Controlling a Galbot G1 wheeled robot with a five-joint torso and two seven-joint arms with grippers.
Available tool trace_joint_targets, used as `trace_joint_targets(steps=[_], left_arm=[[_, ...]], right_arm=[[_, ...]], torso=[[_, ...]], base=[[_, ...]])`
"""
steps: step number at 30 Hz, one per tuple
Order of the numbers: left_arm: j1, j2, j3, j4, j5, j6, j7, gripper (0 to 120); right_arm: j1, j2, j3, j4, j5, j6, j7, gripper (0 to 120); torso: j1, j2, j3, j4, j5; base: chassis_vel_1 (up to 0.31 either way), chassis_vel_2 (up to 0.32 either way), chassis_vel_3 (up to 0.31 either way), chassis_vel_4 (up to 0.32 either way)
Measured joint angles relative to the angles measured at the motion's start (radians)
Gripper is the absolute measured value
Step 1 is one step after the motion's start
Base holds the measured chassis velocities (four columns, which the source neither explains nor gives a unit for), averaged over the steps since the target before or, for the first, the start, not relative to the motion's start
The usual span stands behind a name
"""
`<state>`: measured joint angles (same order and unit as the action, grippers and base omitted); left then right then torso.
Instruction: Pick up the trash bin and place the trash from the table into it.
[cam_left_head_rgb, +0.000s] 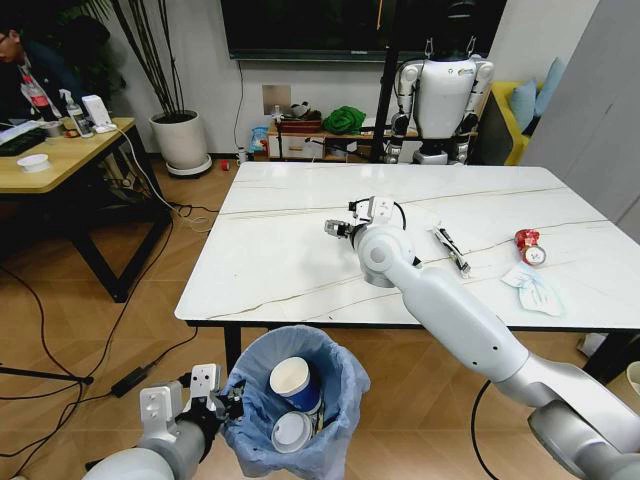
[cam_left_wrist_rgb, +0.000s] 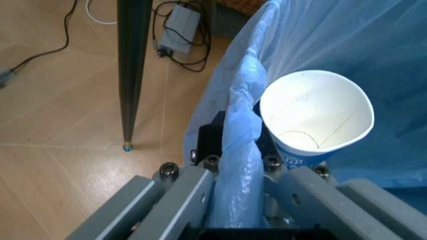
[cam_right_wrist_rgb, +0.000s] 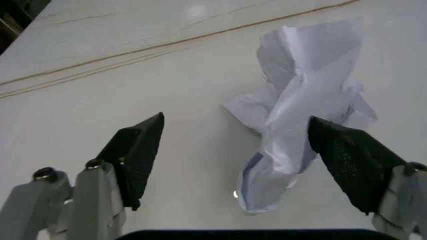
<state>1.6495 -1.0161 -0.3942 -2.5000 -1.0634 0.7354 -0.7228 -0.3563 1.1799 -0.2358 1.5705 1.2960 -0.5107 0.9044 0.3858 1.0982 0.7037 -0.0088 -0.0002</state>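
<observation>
White marble-look counter (cam_left_head_rgb: 300, 260) with thin brown veins fills the middle of your head view, wood floor below its near edge.

Your right gripper (cam_right_wrist_rgb: 233, 165) hangs over the counter top with its jaws spread wide, nothing between the pads but air and paper. The two black fingertips (cam_right_wrist_rgb: 140, 150) straddle a crumpled white paper (cam_right_wrist_rgb: 300, 110) lying on the marble; you can see the paper nearer the one fingertip, though touching or not cannot be told. In the head view the same gripper (cam_left_head_rgb: 340, 228) sits out past the middle of the counter, arm reaching in from your right.

Your left gripper (cam_left_wrist_rgb: 237, 200) is clamped on the rim of the trash bin (cam_left_head_rgb: 295, 405), the light-blue bag bunched up between its jaws. It holds the bin low, just off the near edge of the counter, on your left side.

Inside the bin: a blue-and-white paper cup (cam_left_wrist_rgb: 317, 117) lying tilted, mouth up toward the wrist camera, and a second cup (cam_left_head_rgb: 292, 430) just beside it.

Still on the counter, to your right: a black-and-white stick wrapper (cam_left_head_rgb: 452, 248), a crushed red can (cam_left_head_rgb: 527, 240) with a white lid (cam_left_head_rgb: 536, 256) touching it, and a pale mask (cam_left_head_rgb: 533, 290) near the front edge.
</observation>
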Motion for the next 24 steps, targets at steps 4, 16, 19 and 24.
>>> trace_joint_targets(steps=[4,16,19,24], left_arm=[[0.000,-0.001,0.000,0.000,0.001,0.000,0.001,0],[0.008,-0.002,-0.010,0.000,0.003,0.000,0.004,0],[0.009,-0.003,-0.012,0.000,0.007,0.000,0.006,0],[0.009,-0.004,-0.014,0.000,0.007,0.000,0.006,0]], right_arm=[[0.003,-0.003,0.003,-0.006,-0.002,0.000,-0.001,62],[0.003,-0.005,-0.001,-0.001,-0.015,0.006,-0.004,17],[0.002,-0.019,0.001,0.020,-0.020,0.011,-0.005,3],[-0.021,-0.085,0.024,0.116,-0.019,0.023,-0.045,0]], torso=[[0.000,0.000,0.000,0.0001,0.0000],[0.000,0.000,0.000,0.0003,0.0002],[0.000,0.000,0.000,0.0003,0.0002],[0.000,0.000,0.000,0.0002,0.0003]], base=[[0.000,0.000,0.000,0.000],[0.000,0.000,0.000,0.000],[0.000,0.000,0.000,0.000],[0.000,0.000,0.000,0.000]])
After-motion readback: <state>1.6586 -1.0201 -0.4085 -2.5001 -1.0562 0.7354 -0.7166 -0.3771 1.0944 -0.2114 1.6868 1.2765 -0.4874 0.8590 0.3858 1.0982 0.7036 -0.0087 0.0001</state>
